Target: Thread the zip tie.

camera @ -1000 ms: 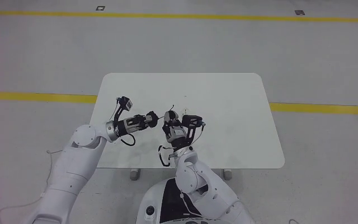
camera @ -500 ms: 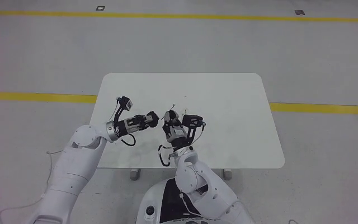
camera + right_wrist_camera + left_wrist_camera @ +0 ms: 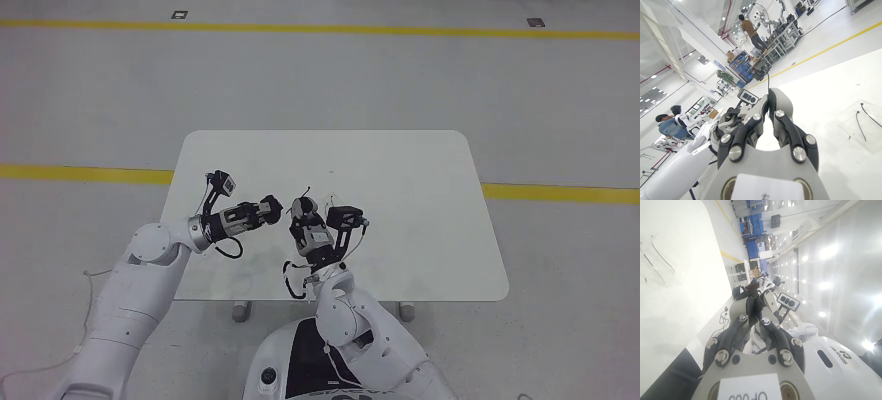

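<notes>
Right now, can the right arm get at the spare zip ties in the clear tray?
Probably not yet. The right gripper is shut on a zip tie, so it has no free grasp. The path itself looks free: the spare ties lie uncovered in the clear tray.

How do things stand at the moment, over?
Left gripper shut; right gripper shut on zip tie. Grippers close together above table. Spare ties lie aside.

Right end effector (image 3: 300, 209) edged toward left end effector (image 3: 275, 206).
</notes>
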